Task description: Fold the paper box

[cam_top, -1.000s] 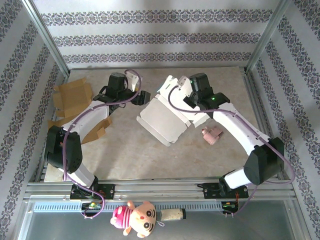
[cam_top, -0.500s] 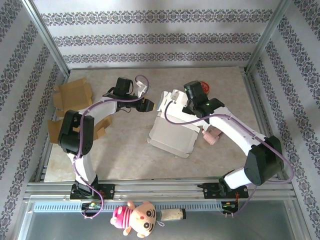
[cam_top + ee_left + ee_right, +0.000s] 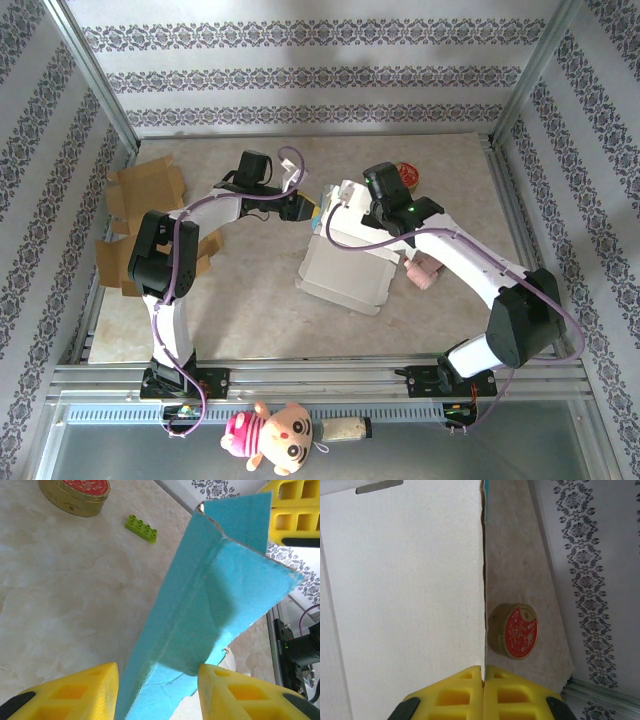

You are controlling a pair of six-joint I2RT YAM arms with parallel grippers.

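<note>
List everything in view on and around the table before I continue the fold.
paper box: one, white outside, blue inside, table centre
cardboard pieces: several, brown, table's left edge
round tin: one, gold with red lid, behind the box
brick: one, green, near the tin
small toy: one, pink, right of the box
plush doll: one, pink, in front of the near rail
table: one, beige marbled
left end effector: yellow fingers apart, a blue flap between them
right end effector: yellow fingers closed on the box's white panel edge
</note>
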